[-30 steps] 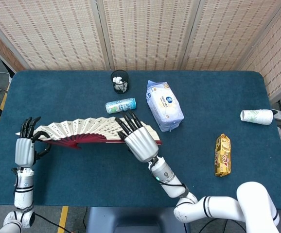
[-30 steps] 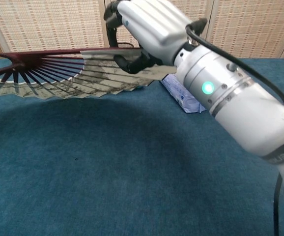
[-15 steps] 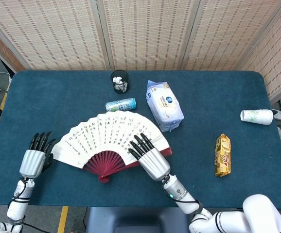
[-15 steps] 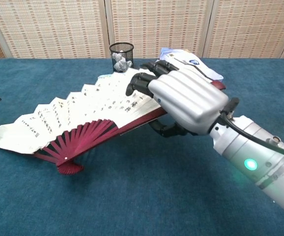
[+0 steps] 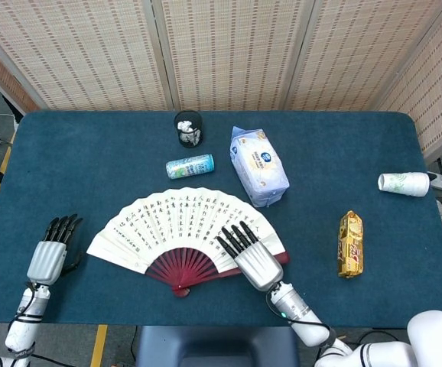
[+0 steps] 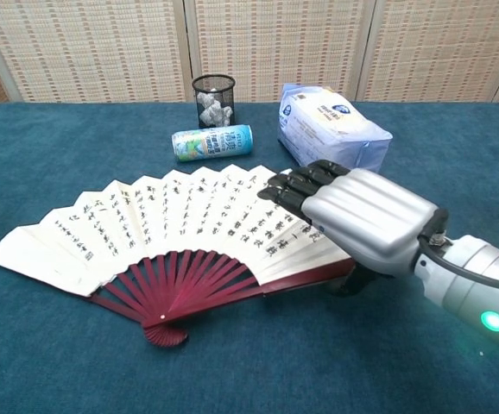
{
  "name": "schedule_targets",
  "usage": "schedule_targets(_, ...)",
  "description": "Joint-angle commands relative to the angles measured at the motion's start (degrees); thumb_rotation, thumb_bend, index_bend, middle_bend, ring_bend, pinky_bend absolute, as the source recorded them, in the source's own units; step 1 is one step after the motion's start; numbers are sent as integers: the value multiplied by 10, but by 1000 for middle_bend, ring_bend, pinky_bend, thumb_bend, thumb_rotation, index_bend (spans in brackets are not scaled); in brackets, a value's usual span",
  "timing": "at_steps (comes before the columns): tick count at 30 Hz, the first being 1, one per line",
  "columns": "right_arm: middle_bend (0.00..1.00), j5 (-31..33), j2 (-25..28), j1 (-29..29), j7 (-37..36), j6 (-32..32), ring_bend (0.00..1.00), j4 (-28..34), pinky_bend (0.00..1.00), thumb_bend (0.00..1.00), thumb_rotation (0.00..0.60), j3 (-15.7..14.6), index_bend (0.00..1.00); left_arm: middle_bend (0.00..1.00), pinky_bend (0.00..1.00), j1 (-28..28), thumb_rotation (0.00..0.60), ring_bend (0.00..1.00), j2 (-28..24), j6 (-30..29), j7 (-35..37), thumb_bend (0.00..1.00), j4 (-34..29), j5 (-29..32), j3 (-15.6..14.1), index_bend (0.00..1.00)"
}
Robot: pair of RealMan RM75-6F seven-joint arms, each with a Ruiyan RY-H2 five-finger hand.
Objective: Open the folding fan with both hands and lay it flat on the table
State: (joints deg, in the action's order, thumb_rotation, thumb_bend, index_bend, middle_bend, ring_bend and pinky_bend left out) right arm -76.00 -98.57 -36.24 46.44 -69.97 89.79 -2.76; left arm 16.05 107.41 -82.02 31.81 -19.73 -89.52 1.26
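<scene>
The folding fan (image 5: 183, 222) (image 6: 172, 224) lies spread wide on the blue table (image 5: 91, 160), white leaf with black writing facing up and red ribs meeting at the pivot near the front. My right hand (image 5: 253, 261) (image 6: 362, 220) covers the fan's right end. Its fingers stretch over the paper and its thumb tucks under the red end rib, so it still holds that edge. My left hand (image 5: 49, 258) rests at the table's left front, fingers straight and spread, a short gap from the fan's left tip, holding nothing.
Behind the fan lie a small can (image 5: 190, 166) (image 6: 212, 142) on its side, a black mesh cup (image 5: 188, 128) (image 6: 213, 99) and a pack of wipes (image 5: 258, 166) (image 6: 331, 125). A gold snack bar (image 5: 350, 244) and a tipped paper cup (image 5: 404, 183) are at the right.
The fan went from held up edge-on, to tilted, to spread flat on the table. My left hand let go and came down; my right hand came down and toward the front.
</scene>
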Motion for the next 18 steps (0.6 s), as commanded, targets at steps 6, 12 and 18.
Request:
schedule_targets(6,0,116,86,-15,113,66,0,112,0,0,600,16,0,0,19,-5,600,0,-65,11,48,426,-121,0,-10,0)
schedule_targets(12,0,47,168,29,23,-8,0,189,0,0,589,13,0,0,19,-28,600,0,-171,-49,28,415,-312,-19,-20,0)
schedule_targets(18,0,-67,292,153,-128,-167,0,200,0,0,600,-52,0,0,15,-86,600,0,-284,-143,-200,414,-487,-64,-56,0)
